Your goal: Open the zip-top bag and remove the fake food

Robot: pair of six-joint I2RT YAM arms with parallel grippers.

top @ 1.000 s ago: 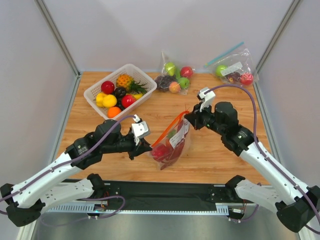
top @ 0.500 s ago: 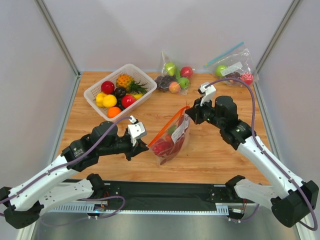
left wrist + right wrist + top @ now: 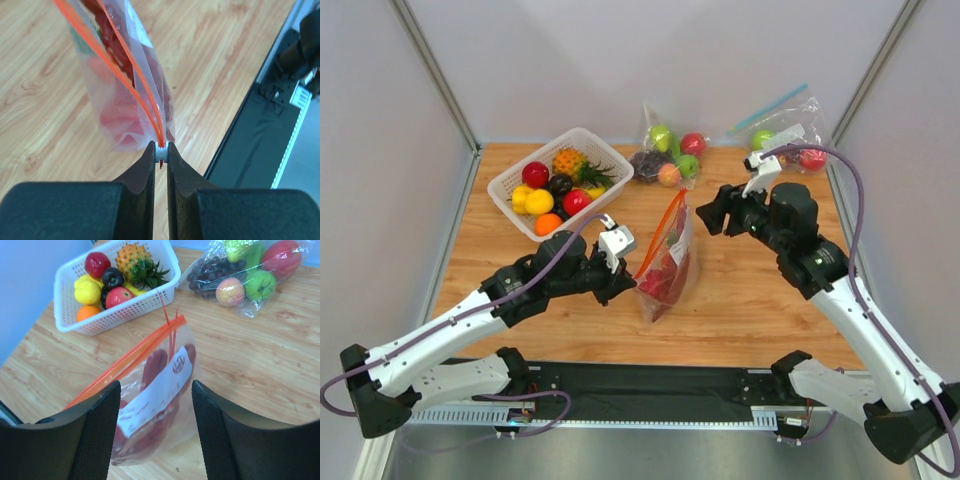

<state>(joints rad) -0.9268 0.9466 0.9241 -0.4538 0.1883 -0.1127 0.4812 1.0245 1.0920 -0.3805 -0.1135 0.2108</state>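
The zip-top bag (image 3: pixel 670 255) stands on the wooden table, clear with an orange-red zip strip and a white label (image 3: pixel 156 390). Its zip strips (image 3: pixel 120 75) are spread apart along most of their length. Red fake food (image 3: pixel 664 284) lies inside, blurred through the plastic (image 3: pixel 155 362). My left gripper (image 3: pixel 628 282) is shut on the small white slider (image 3: pixel 160 153) at the bag's near end. To the bag's right, my right gripper (image 3: pixel 708 214) hangs open and apart from it, and the bag shows between its pads (image 3: pixel 102 425) in the right wrist view.
A white basket (image 3: pixel 582 132) of small fruits and a pineapple sits at the back left. A clear bag of apples and grapes (image 3: pixel 668 155) and a bag with a blue zip (image 3: pixel 790 138) lie at the back. A black rail (image 3: pixel 650 385) runs along the near edge.
My right gripper has opened, let go of the bag's far end and drawn back to the right. My left gripper has moved right and away with the slider.
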